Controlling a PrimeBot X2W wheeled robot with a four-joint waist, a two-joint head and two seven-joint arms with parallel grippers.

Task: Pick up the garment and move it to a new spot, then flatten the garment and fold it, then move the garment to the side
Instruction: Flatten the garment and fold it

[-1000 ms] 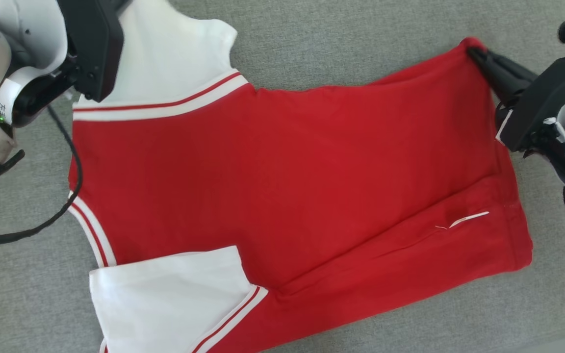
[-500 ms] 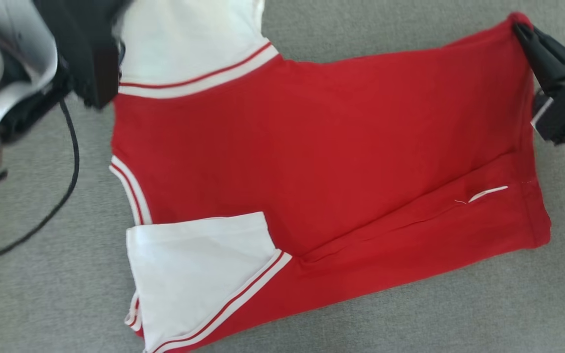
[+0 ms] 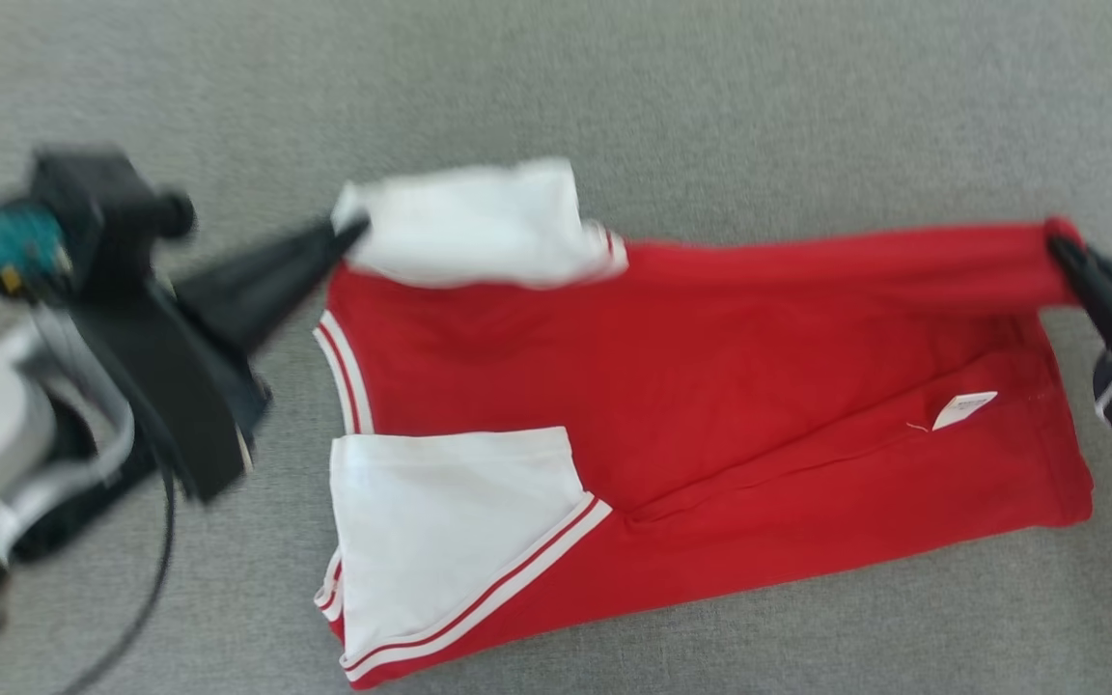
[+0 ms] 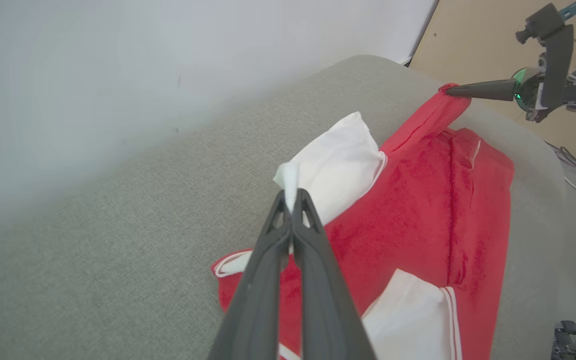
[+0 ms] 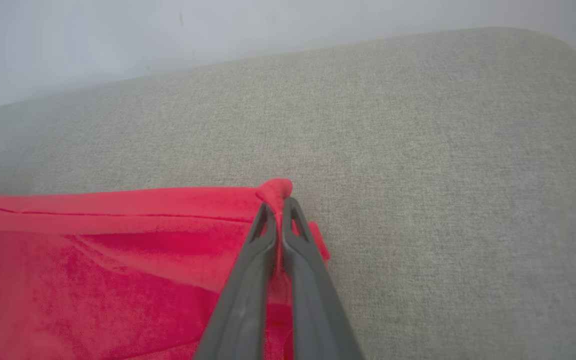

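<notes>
Grey woven fabric covers the broad cushion (image 3: pixel 710 97) that carries everything, with a pale wall (image 4: pixel 118 60) behind its far edge and tan flooring (image 4: pixel 478 40) past its right end. Across the cushion's middle lies the red garment (image 3: pixel 710 386), a short-sleeved shirt with its collar end toward the left edge and its hem toward the right edge. The left gripper (image 3: pixel 351 232) has its fingers clenched on the tip of the far white sleeve (image 3: pixel 479 227) and holds it raised off the cushion. The right gripper (image 3: pixel 1063 253) is pinched tight on the far hem corner, also held up, so the red cloth runs taut along the far side between the two grips. The near sleeve (image 3: pixel 440 521) lies flat toward the cushion's front edge, and a small white label (image 3: pixel 963 407) shows close to the hem.
</notes>
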